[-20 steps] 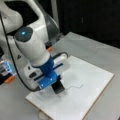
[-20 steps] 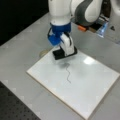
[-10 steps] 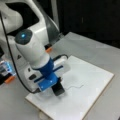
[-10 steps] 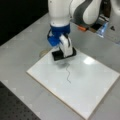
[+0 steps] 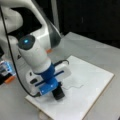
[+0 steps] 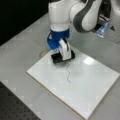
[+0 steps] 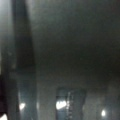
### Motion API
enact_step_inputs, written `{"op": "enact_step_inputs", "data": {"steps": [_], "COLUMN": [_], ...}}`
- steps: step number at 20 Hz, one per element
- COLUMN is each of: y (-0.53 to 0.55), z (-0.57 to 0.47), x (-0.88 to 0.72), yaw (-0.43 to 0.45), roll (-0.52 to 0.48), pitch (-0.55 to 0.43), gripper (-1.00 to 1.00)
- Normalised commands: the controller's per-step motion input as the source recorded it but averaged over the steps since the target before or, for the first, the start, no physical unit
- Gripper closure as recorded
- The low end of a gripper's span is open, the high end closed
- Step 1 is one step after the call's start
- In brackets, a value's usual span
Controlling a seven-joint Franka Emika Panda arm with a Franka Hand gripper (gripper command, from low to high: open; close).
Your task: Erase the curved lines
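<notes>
Your tool (image 6: 62, 53) is clamped on the black eraser (image 6: 63, 56), held just above the white board (image 6: 100, 82) near its corner. A curve line sits just beside it, mid-board, on the counter (image 6: 20, 50).

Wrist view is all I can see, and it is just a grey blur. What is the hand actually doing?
Observer: In a front view the hand grips a black eraser that hovers just over a white board.
Visitor: Is anything drawn on that board?
Observer: Yes, one thin wavy curve line, running from right by the black eraser toward the view's bottom.
Visitor: Has it been wiped off?
Observer: Not the part that shows. In both front views the curve line is plainly there, with the black eraser at one end of it.
</notes>
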Motion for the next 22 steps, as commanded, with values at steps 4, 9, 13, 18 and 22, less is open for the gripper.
{"op": "enact_step_inputs", "data": {"steps": [4, 9, 13, 18, 22], "y": [0.07, 0.01, -0.02, -0.04, -0.05], "z": [-0.13, -0.09, -0.10, -0.15, -0.17], "x": [0.01, -0.02, -0.04, -0.06, -0.05], "yaw": [-0.135, -0.128, -0.066, -0.026, -0.028], "roll": [0.058, 0.078, 0.147, 0.152, 0.105], "pitch": [-0.072, -0.069, -0.050, -0.046, -0.041], "gripper": [1.00, 1.00, 1.00, 1.00, 1.00]}}
